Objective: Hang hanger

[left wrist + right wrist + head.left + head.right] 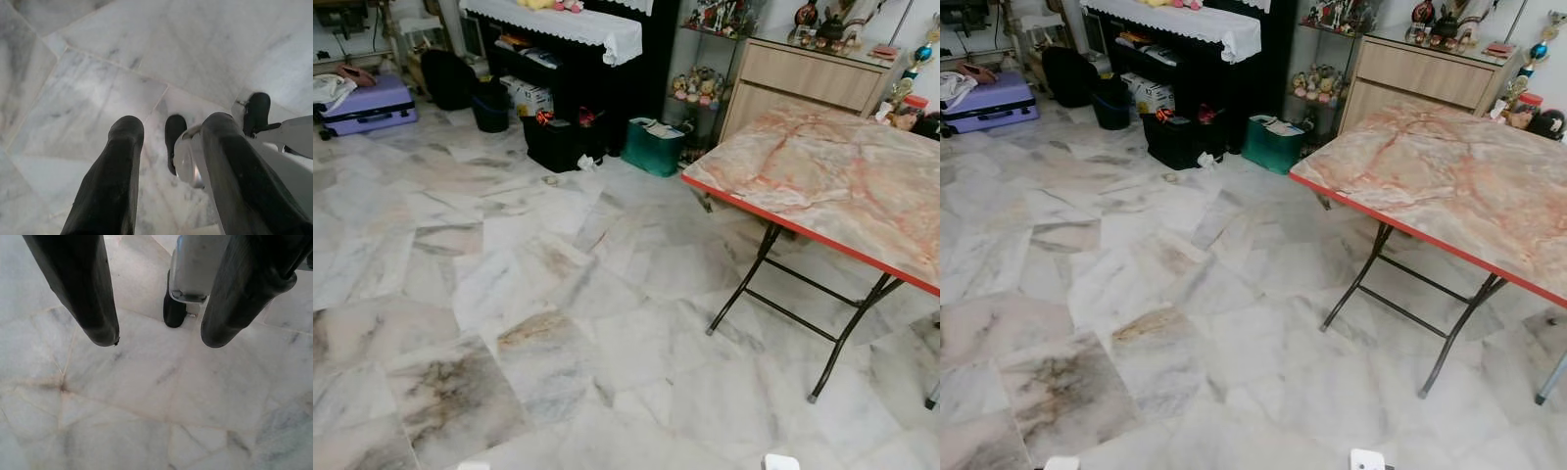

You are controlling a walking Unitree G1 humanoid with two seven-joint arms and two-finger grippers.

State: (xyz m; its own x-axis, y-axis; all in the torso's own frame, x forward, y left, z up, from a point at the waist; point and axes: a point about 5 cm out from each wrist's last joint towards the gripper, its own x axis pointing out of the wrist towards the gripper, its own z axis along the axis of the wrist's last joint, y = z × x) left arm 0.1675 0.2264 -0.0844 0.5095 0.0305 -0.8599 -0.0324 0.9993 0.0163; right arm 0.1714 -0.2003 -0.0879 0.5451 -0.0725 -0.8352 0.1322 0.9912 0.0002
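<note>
Fingers of the left gripper and right gripper hang apart, holding nothing. Walking on, I risk clipping the red-edged marble-patterned folding desk and its black legs.

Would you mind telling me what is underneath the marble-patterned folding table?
Under the folding table I see its crossed black metal legs standing on bare marble floor. The tabletop covers the floor further back on the right, so anything there is hidden.

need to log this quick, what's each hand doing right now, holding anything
Left hand: open, holding nothing, pointing down at the marble floor.
Right hand: open, holding nothing, also over the floor.
</note>
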